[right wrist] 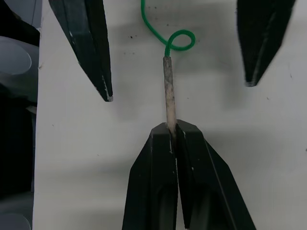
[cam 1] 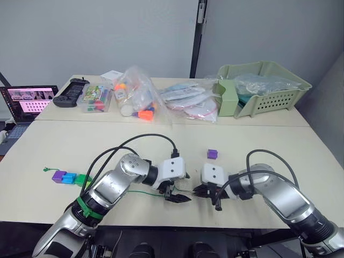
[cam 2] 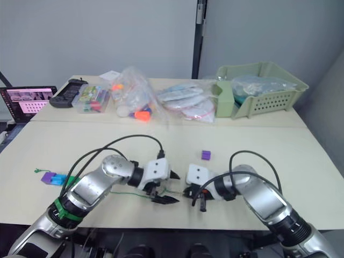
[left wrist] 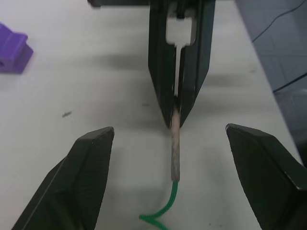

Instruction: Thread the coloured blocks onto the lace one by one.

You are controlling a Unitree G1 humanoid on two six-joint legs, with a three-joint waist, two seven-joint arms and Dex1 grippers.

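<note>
Lace (right wrist: pixel 169 91) tip pinched in right tool (right wrist: pixel 173 132); left tool (left wrist: pixel 170 143) spread wide either side.

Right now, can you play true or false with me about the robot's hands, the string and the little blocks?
1. The right end effector pinches the pale tip of the green lace. True.
2. The left end effector is clamped on the lace. False: its fingers stand open, either side of the tip.
3. A purple block sits alone on the table. True.
4. The lone purple block is already on the lace. False: it lies apart from it.
5. Purple, blue and green blocks lie in a row at the robot's left. True.
</note>
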